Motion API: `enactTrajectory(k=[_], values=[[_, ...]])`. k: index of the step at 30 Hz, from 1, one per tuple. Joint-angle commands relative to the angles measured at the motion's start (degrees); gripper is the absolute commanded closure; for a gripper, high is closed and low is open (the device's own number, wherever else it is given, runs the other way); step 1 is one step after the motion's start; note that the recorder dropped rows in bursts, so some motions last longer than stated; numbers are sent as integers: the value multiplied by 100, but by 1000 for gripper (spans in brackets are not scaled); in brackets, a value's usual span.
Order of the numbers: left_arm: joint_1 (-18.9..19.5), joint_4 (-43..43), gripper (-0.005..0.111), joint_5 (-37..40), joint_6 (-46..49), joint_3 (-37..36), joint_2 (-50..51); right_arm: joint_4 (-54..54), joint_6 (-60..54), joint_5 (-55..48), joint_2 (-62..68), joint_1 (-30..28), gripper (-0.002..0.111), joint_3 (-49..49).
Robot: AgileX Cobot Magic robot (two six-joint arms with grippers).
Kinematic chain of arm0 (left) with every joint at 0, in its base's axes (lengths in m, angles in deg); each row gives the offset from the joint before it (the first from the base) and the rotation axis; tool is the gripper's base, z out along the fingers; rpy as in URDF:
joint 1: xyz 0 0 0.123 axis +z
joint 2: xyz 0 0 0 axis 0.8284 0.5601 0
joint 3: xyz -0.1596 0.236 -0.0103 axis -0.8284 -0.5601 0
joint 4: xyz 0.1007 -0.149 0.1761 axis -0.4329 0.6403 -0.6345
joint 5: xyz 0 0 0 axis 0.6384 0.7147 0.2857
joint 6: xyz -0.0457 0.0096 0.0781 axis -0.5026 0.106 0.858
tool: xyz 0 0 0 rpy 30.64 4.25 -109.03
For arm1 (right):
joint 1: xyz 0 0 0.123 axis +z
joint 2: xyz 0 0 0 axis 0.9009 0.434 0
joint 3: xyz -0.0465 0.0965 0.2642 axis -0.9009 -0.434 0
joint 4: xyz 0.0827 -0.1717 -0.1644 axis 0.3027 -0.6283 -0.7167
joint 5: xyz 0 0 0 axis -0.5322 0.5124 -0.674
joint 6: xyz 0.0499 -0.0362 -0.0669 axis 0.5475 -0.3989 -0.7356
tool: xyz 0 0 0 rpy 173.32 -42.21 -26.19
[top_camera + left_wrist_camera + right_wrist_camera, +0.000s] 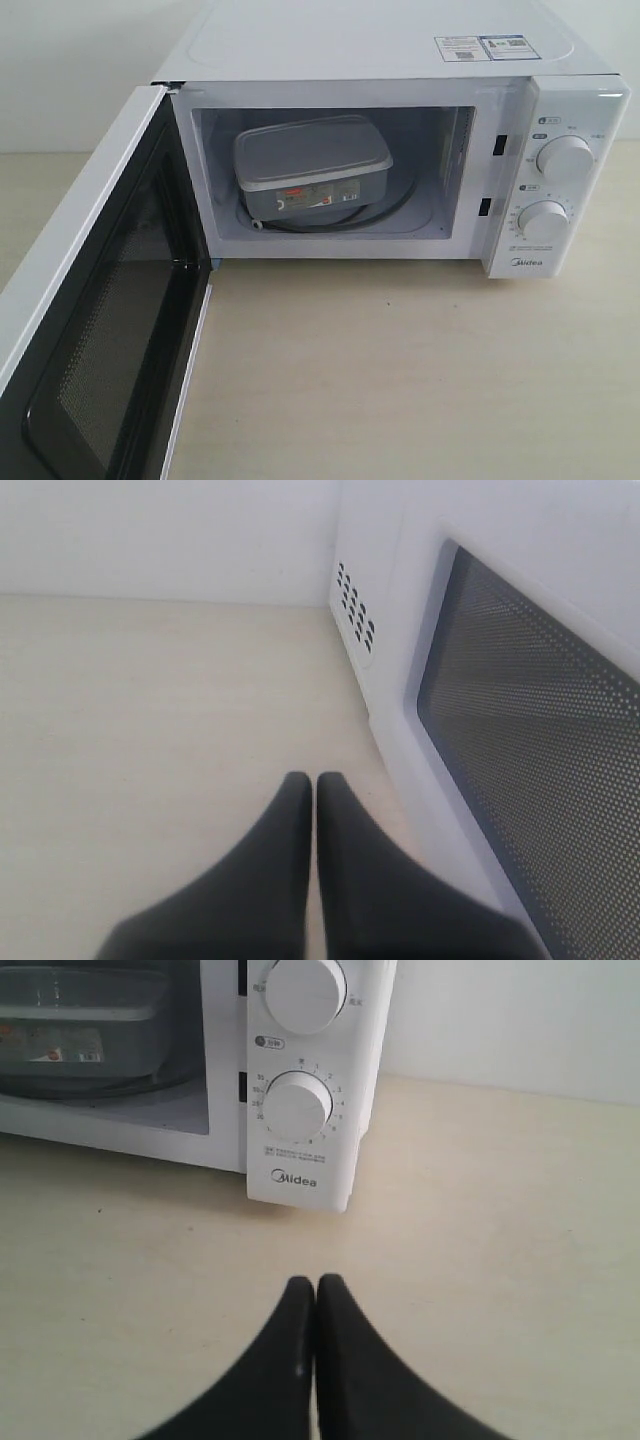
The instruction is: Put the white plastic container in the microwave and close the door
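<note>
The rounded, translucent-white plastic container (312,165), flat-lidded, already sits inside the boxy white Midea microwave (380,45), upper centre of the exterior view. My left gripper (315,783) and right gripper (316,1285) are both pinched together, empty. The smooth white door (80,225) with its perforated dark window (110,340) gapes lower left; I'd push its outer face steadily until it latches.

Pale cream worktop (400,370), smooth and matte, meeting a white wall (70,70) at the back. One thing stands directly on it — a white Midea microwave (500,100), set towards the back, near the wall. Its door (90,330) hangs open above the worktop's left side. A tiny dark speck (385,300) marks the bare surface in front.
</note>
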Motion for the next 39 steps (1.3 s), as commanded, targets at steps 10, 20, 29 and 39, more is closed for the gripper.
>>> enactTrajectory(k=[10, 20, 29, 39], values=[[11, 15, 103, -25, -71, -22, -15, -43, 124, 19, -24, -41, 108, 3], [11, 15, 103, -25, -71, -22, -15, -19, 137, 19, -24, -672, 108, 3], [11, 15, 103, -25, -71, -22, -15, -19, 137, 19, -24, -672, 108, 3], [11, 15, 103, -25, -71, -22, -15, -19, 137, 19, -24, -672, 108, 3]])
